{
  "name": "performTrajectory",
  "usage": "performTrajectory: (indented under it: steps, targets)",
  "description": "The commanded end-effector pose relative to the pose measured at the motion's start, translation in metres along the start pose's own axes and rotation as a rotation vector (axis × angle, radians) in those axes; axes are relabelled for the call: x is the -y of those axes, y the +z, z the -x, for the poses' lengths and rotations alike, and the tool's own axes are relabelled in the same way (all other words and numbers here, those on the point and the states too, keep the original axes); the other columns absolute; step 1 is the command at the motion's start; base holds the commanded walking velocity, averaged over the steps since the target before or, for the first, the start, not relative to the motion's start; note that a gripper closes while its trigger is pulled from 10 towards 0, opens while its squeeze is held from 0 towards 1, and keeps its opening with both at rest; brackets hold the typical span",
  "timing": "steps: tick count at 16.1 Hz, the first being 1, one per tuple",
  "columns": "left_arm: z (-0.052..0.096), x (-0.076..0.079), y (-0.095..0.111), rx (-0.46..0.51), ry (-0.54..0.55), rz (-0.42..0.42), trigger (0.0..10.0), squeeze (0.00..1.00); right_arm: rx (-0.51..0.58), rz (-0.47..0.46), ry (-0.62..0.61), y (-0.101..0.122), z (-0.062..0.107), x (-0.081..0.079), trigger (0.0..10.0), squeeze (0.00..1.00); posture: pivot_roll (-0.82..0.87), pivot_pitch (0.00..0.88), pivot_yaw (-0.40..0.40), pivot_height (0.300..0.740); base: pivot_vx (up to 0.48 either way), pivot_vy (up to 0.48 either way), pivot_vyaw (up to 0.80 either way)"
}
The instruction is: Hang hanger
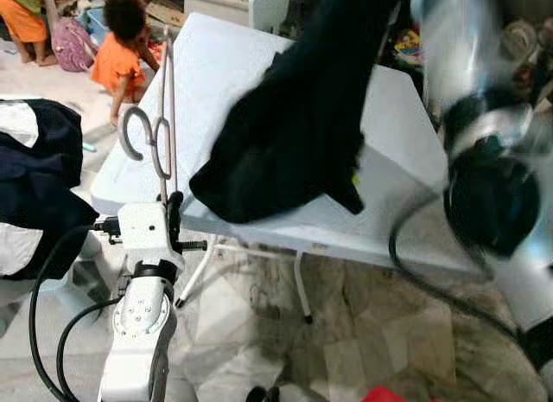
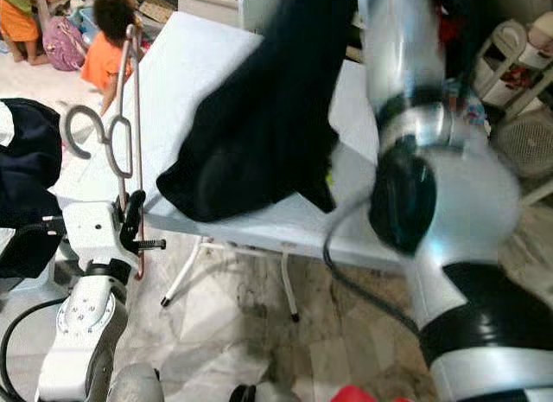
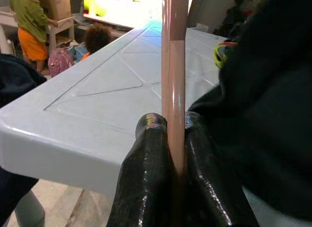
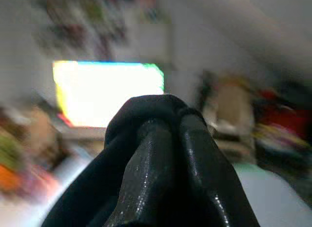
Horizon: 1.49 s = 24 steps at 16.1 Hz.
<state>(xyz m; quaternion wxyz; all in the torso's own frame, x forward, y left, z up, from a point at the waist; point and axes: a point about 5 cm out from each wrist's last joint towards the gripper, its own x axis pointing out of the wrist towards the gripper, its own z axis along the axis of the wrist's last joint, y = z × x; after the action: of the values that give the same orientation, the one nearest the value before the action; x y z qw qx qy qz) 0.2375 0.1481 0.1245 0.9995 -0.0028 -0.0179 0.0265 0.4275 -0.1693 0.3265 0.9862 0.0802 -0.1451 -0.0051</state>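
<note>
Two items, placed against the table (image 1: 259, 65): hanger (image 1: 164, 117), upright at its near corner, pinched in my left gripper (image 3: 176, 139); black garment (image 1: 294, 117), lifted off it, clamped by my right gripper (image 4: 163, 127), likely for threading on.

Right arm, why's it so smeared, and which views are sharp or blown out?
Eye views: right arm streaked by motion blur, table fairly crisp. Left wrist view: sharp on hanger; TV glare behind. Right wrist view: background blurred, a bright patch washed out.
</note>
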Motion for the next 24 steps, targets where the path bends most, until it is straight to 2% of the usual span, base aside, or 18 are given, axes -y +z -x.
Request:
performTrajectory:
  steps: [1, 2, 3, 4, 6, 7, 8, 9, 10, 11, 12, 15, 18, 21, 24]
  targets:
    - [-0.002, 0.011, -0.002, -0.007, -0.040, 0.011, 10.0, 0.00, -0.079, 0.119, -0.090, -0.018, 0.007, 0.028, 0.0, 0.00, 0.14, 0.000, -0.226, 0.740, 0.000, 0.000, 0.00]
    - [-0.004, 0.013, -0.003, -0.013, -0.057, 0.010, 10.0, 0.00, -0.192, 0.198, -0.125, -0.046, 0.018, 0.046, 1.1, 0.00, 0.14, 0.000, -0.214, 0.740, 0.000, 0.000, 0.00]
    - [-0.004, 0.015, -0.004, -0.020, -0.076, 0.008, 10.0, 0.00, -0.284, 0.212, -0.119, -0.069, 0.029, 0.058, 4.5, 0.00, 0.13, 0.000, -0.205, 0.740, 0.000, 0.000, 0.00]
    - [-0.005, 0.017, -0.004, -0.021, -0.093, 0.006, 10.0, 0.00, -0.345, 0.227, -0.085, -0.085, 0.038, 0.064, 10.0, 1.00, 0.13, 0.000, -0.194, 0.740, 0.000, 0.000, 0.00]
    - [-0.007, 0.020, -0.005, -0.021, -0.122, -0.002, 10.0, 0.00, -0.430, 0.259, -0.029, -0.107, 0.052, 0.072, 10.0, 1.00, 0.11, 0.000, -0.170, 0.740, 0.000, 0.000, 0.00]
    - [-0.009, 0.022, -0.005, -0.023, -0.142, -0.007, 10.0, 0.00, -0.457, 0.200, 0.043, -0.123, 0.063, 0.074, 10.0, 1.00, 0.10, 0.000, -0.154, 0.740, 0.000, 0.000, 0.00]
    - [-0.011, 0.023, -0.005, -0.020, -0.159, -0.014, 10.0, 0.00, -0.449, 0.187, 0.086, -0.130, 0.070, 0.076, 10.0, 1.00, 0.09, 0.000, -0.137, 0.740, 0.000, 0.000, 0.00]
    - [-0.016, 0.025, -0.004, -0.015, -0.175, -0.020, 10.0, 0.00, -0.422, 0.103, 0.162, -0.138, 0.079, 0.075, 10.0, 1.00, 0.07, 0.000, -0.110, 0.740, 0.000, 0.000, 0.00]
    - [-0.019, 0.025, -0.003, -0.011, -0.180, -0.024, 10.0, 0.00, -0.404, 0.077, 0.193, -0.145, 0.089, 0.077, 10.0, 1.00, 0.06, 0.000, -0.098, 0.740, 0.000, 0.000, 0.00]
    - [-0.021, 0.024, -0.003, -0.008, -0.184, -0.029, 10.0, 0.00, -0.399, 0.078, 0.215, -0.150, 0.097, 0.079, 10.0, 1.00, 0.05, 0.000, -0.087, 0.740, 0.000, 0.000, 0.00]
    - [-0.023, 0.024, -0.003, -0.008, -0.188, -0.033, 10.0, 0.00, -0.400, 0.136, 0.222, -0.157, 0.109, 0.084, 10.0, 1.00, 0.05, 0.000, -0.079, 0.740, 0.000, 0.000, 0.00]
    - [-0.020, 0.024, -0.006, -0.022, -0.209, -0.034, 10.0, 0.00, -0.326, 0.083, 0.181, -0.163, 0.143, 0.095, 10.0, 1.00, 0.03, 0.000, -0.059, 0.740, 0.000, 0.000, 0.00]
    - [-0.020, 0.028, -0.008, -0.032, -0.239, -0.029, 10.0, 0.00, -0.226, 0.058, 0.159, -0.154, 0.169, 0.088, 10.0, 1.00, 0.02, 0.000, -0.038, 0.740, 0.000, 0.000, 0.00]
    - [-0.019, 0.027, -0.009, -0.043, -0.247, -0.029, 10.0, 0.00, -0.215, 0.026, 0.146, -0.152, 0.184, 0.074, 10.0, 1.00, 0.02, 0.000, -0.033, 0.740, 0.000, 0.000, 0.00]
    - [-0.011, 0.018, -0.019, -0.095, -0.216, -0.030, 10.0, 0.00, -0.208, 0.068, 0.123, -0.155, 0.204, 0.062, 10.0, 1.00, 0.03, 0.000, -0.028, 0.740, 0.000, 0.000, 0.00]
